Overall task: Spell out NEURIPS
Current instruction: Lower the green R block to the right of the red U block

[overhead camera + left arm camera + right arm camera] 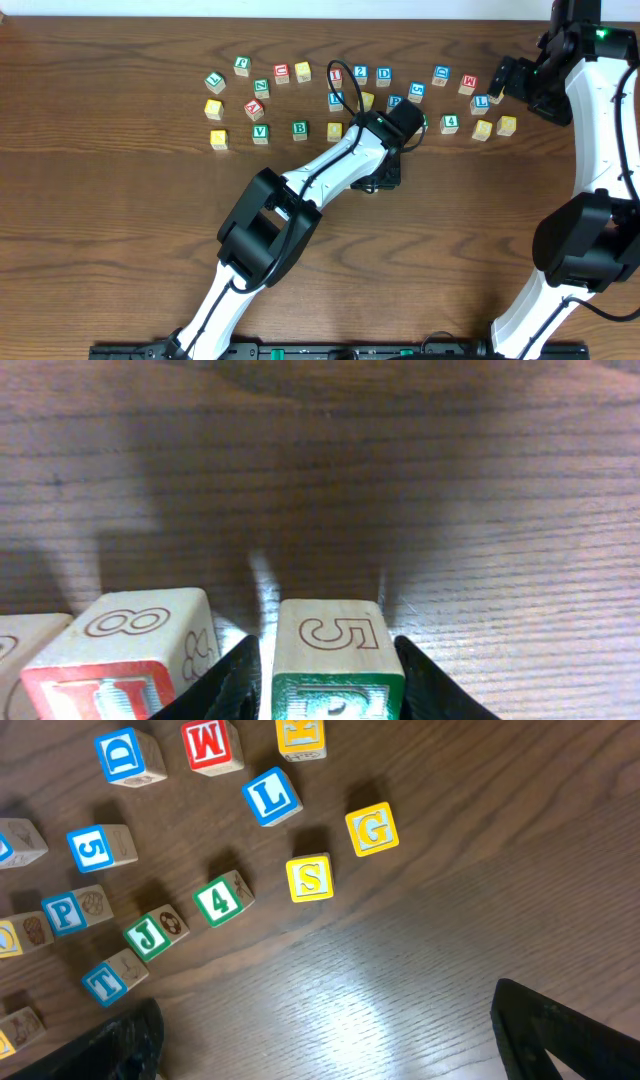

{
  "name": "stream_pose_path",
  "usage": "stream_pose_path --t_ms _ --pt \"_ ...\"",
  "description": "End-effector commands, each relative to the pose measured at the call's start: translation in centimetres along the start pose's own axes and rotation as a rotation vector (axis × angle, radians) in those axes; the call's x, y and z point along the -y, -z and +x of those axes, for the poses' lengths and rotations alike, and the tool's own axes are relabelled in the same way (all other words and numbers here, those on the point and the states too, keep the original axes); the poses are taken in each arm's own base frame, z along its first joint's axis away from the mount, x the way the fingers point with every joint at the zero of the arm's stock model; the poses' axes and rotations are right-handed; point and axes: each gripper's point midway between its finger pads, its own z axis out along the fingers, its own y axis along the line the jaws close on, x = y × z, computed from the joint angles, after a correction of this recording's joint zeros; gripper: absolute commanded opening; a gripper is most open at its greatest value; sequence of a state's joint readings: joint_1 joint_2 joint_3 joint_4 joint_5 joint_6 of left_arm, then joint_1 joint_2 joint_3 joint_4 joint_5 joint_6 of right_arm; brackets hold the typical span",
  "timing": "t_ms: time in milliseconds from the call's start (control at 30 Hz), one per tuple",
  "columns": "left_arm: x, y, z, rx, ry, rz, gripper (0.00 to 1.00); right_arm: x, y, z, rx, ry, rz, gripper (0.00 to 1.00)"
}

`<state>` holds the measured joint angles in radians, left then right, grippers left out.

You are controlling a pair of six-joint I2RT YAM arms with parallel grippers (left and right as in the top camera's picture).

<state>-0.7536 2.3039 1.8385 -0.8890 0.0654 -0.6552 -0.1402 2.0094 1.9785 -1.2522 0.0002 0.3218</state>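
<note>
My left gripper (325, 685) is shut on a green-faced block (335, 650) with a 5 on its top; its letter is cut off. The block stands level with a red U block (125, 650) just to its left, which has an 8 on top. In the overhead view my left gripper (385, 178) hides both. My right gripper (320, 1020) is open and empty, above bare wood near the yellow S (310, 878) and G (372, 828) blocks. It is at the far right in the overhead view (505, 80).
Loose letter blocks lie in a band across the far half of the table (120, 250), from a yellow one (218, 139) at left to G (507, 125) at right. A third block's corner (25, 645) shows left of U. Blue L (272, 795), green 4 (222, 900) and J (157, 932) lie near S.
</note>
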Motion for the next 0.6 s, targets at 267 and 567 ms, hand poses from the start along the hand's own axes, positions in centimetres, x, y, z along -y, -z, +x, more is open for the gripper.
stream_pose_path --t_ms 267,567 --pt "-1.21 -0.64 -0.78 0.031 0.013 -0.053 0.41 0.16 -0.48 0.61 -0.015 -0.002 0.013 0.99" --pt "-1.22 -0.64 -0.82 0.032 0.013 -0.052 0.4 0.24 -0.77 0.86 -0.024 -0.002 0.015 0.99"
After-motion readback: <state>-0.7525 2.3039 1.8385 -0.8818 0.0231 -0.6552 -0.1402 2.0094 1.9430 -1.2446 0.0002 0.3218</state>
